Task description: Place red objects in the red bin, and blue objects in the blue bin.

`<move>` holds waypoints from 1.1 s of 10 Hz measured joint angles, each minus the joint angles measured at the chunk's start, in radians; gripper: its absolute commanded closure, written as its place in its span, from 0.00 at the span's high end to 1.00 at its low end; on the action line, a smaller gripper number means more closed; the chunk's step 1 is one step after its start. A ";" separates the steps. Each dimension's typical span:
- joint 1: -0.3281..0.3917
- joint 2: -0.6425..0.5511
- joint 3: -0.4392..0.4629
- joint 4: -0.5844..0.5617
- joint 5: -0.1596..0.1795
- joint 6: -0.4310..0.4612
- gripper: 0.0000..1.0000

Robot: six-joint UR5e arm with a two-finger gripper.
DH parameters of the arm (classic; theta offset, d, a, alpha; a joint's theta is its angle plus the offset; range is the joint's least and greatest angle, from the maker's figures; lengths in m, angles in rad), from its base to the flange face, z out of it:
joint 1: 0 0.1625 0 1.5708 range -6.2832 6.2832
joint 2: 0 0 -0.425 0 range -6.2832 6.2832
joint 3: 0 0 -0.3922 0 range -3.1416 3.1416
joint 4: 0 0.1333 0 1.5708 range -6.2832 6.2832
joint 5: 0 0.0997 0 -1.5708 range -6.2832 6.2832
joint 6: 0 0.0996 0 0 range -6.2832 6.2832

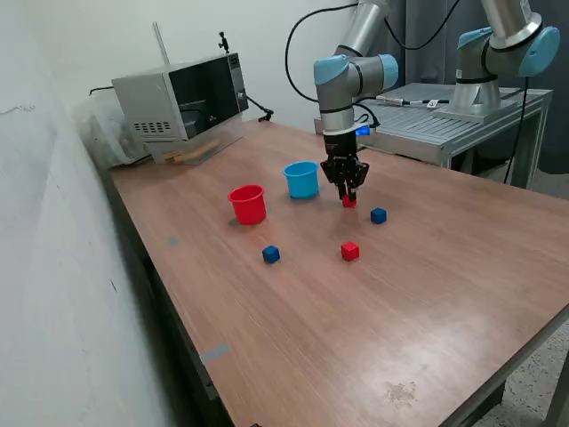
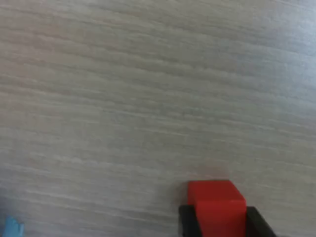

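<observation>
My gripper (image 1: 348, 197) is low over the wooden table, just to the exterior view's right of the light blue cup (image 1: 302, 179). It is shut on a small red cube (image 1: 349, 202), which the wrist view shows held between the two black fingers (image 2: 216, 205). The red cup (image 1: 248, 204) stands to the exterior view's left of the blue cup. A second red cube (image 1: 350, 251) lies nearer the front. One dark blue cube (image 1: 379, 214) lies right of my gripper, another (image 1: 271, 254) lies in front of the red cup. A sliver of the blue cup (image 2: 11, 227) shows in the wrist view.
A microwave (image 1: 182, 98) stands at the table's far corner on the exterior view's left. A second robot arm (image 1: 498, 53) is mounted on a metal table (image 1: 444, 111) behind. A wall runs along the exterior view's left.
</observation>
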 measured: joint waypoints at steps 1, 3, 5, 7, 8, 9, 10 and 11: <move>0.000 -0.001 0.001 0.002 -0.003 -0.001 0.00; 0.007 -0.028 0.003 0.007 -0.011 0.001 0.00; 0.017 -0.102 -0.005 0.033 -0.018 0.005 0.00; 0.020 -0.165 -0.046 0.072 -0.026 0.007 0.00; 0.020 -0.180 -0.081 0.087 -0.034 0.008 0.00; 0.018 -0.183 -0.124 0.098 -0.042 0.010 0.00; 0.015 -0.174 -0.173 0.104 -0.049 0.012 0.00; 0.008 -0.153 -0.226 0.109 -0.057 0.019 0.00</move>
